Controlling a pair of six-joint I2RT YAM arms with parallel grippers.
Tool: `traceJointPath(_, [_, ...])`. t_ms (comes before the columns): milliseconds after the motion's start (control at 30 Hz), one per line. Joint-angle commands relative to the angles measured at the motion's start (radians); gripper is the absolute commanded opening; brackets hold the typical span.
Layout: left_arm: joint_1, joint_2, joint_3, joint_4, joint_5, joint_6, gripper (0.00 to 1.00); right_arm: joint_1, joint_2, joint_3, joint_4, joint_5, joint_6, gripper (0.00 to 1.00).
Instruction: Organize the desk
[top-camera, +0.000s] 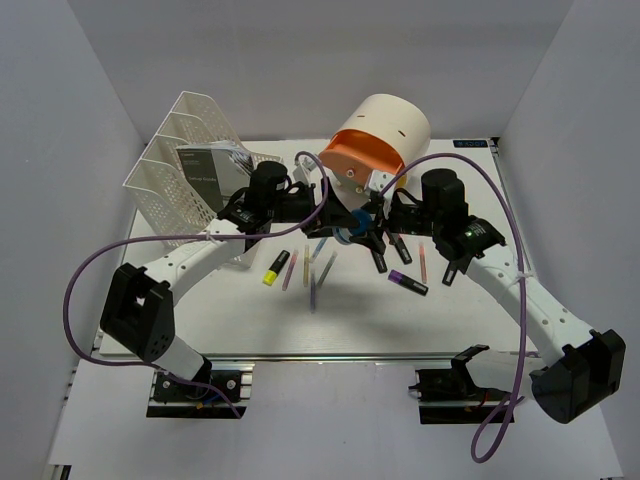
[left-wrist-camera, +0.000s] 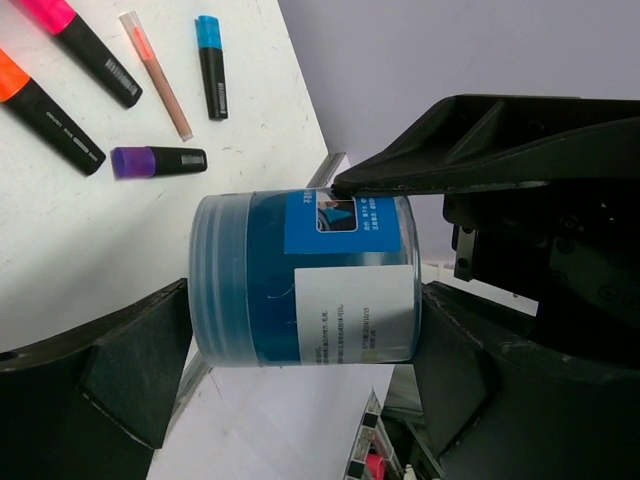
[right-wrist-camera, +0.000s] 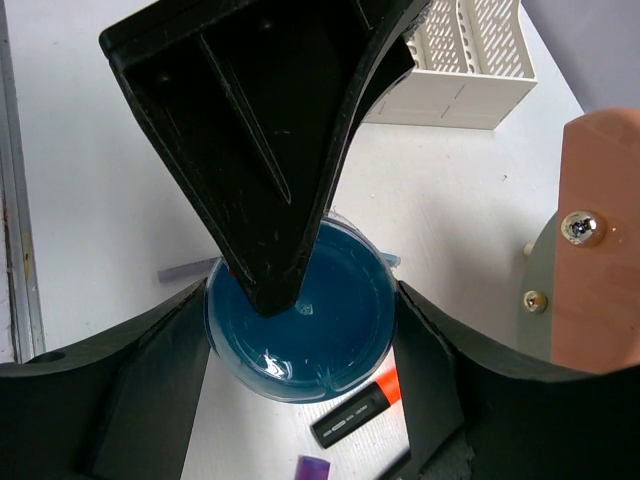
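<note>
Left wrist: we see left claw (left-wrist-camera: 303, 300) clamping jar (left-wrist-camera: 250, 285) by its ends; right claw (right-wrist-camera: 302, 310) clamps its sides; desk (left-wrist-camera: 90, 240) below both.

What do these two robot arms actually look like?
The left arm and right arm are white tubes linked by chunky black joints. A purple cable loops along each. Each ends in two black, ribbed, wedge-shaped fingers.

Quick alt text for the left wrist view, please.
A blue plastic jar with a white label lies sideways between the fingers of the left gripper, another black finger touching its wall. Beyond, highlighters and a pen lie on the white desk.
</note>
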Motion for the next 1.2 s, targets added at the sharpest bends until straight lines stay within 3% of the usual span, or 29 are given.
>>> traceJointPath(0, [-0.007,0.004,0.041,-0.01,-0.006,0.015,0.91,0.006,-0.007,0.029,0.105,-0.035,0.015,0.0])
traceJointPath(67, [-0.016,0.01,0.041,-0.008,-0.01,0.015,0.84,0.006,-0.006,0.021,0.107,-0.034,0.017,0.01])
traceJointPath(133, [-0.016,0.016,0.04,-0.005,-0.009,0.015,0.77,0.006,-0.012,0.015,0.11,-0.031,0.02,0.09])
traceJointPath(167, [-0.016,0.016,0.041,-0.002,-0.01,0.015,0.63,0.006,-0.012,0.012,0.113,-0.029,0.022,0.12])
traceJointPath(200, [-0.016,0.016,0.038,0.001,-0.012,0.012,0.56,0.006,-0.013,0.009,0.113,-0.026,0.023,0.17])
traceJointPath(367, [-0.016,0.008,0.038,0.006,-0.024,0.02,0.11,0.003,-0.022,-0.005,0.116,-0.008,0.034,0.56])
traceJointPath(433, [-0.016,0.004,0.043,-0.004,-0.03,0.029,0.02,-0.001,-0.028,-0.009,0.119,-0.003,0.04,0.69])
traceJointPath(533, [-0.016,-0.007,0.076,-0.088,-0.069,0.085,0.0,-0.002,-0.041,-0.014,0.113,0.034,0.045,0.79])
traceJointPath(667, [-0.016,-0.018,0.203,-0.24,-0.214,0.24,0.0,-0.008,-0.081,-0.022,0.071,0.077,0.04,0.84])
traceJointPath(867, [0.004,-0.007,0.345,-0.356,-0.322,0.326,0.0,-0.033,-0.151,-0.074,0.004,0.113,0.048,0.88])
traceJointPath(933, [0.004,0.022,0.432,-0.388,-0.363,0.362,0.0,-0.051,-0.174,-0.106,-0.001,0.143,0.078,0.85])
traceJointPath(1000, [-0.005,0.053,0.546,-0.415,-0.43,0.403,0.0,-0.069,-0.194,-0.144,-0.001,0.152,0.132,0.63])
traceJointPath(1067, [-0.014,0.117,0.633,-0.459,-0.475,0.452,0.0,-0.102,-0.206,-0.175,0.011,0.128,0.19,0.31])
traceJointPath(1100, [-0.014,0.14,0.714,-0.471,-0.49,0.46,0.0,-0.111,-0.213,-0.19,0.024,0.115,0.209,0.01])
traceJointPath(1167, [-0.014,0.212,0.792,-0.482,-0.518,0.503,0.0,-0.151,-0.229,-0.23,0.062,0.075,0.239,0.0])
